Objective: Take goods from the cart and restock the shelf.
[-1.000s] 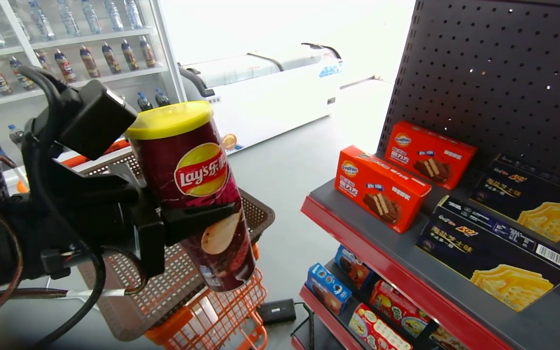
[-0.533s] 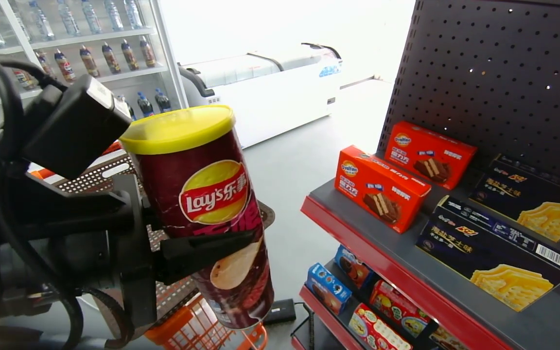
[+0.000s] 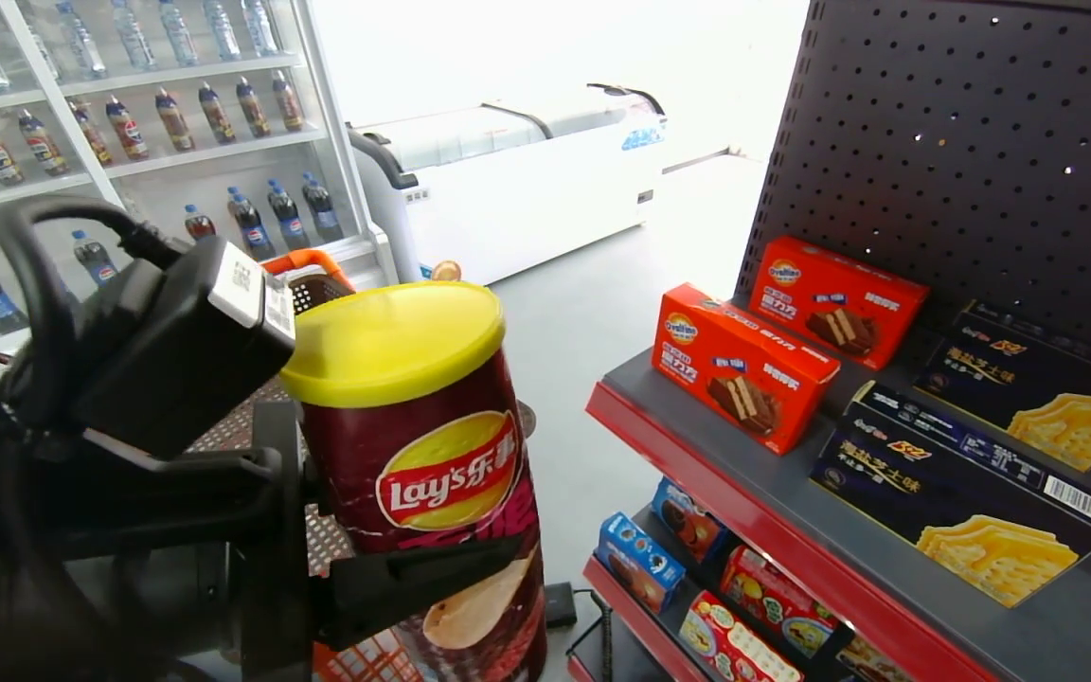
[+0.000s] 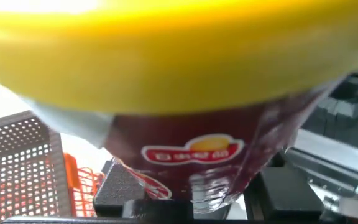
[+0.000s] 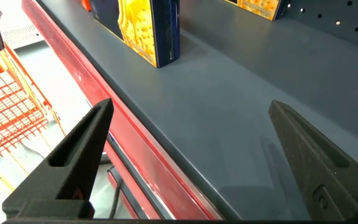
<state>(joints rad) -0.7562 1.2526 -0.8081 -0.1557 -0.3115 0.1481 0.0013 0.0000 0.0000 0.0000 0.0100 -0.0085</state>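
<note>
Clamped upright in the left gripper (image 3: 451, 578), near and left: a tall cylindrical chip can (image 3: 432, 464), glossy maroon wrap under a flat yellow plastic lid (image 3: 392, 341). Jaws closed tight on the can's lower half, one matte black finger (image 3: 384, 583) lying across the front below the label. Cart (image 3: 318, 289) beyond it, with an orange tube handle and a brown perforated basket, and well apart on the right, the shelf (image 3: 773, 483). Shelf of smooth grey sheet with a red front lip, black pegboard (image 3: 962, 142) behind; two orange cardboard boxes (image 3: 744, 365) at its far end, two dark boxes (image 3: 962, 493) nearer. From the head view, the whole can with its oval label and the layout of the shelf; from the left wrist view, the lid as a broad yellow band up close, the maroon body narrowing away beneath, perforated basket wall (image 4: 17, 162) beside it. From the right wrist view, the right gripper (image 5: 194, 155) over a bare stretch of the grey shelf, jaws spread wide with nothing between them, both fingers wedge-shaped and matte black; orange wire basket (image 5: 11, 118) of the cart down past the red lip.
</note>
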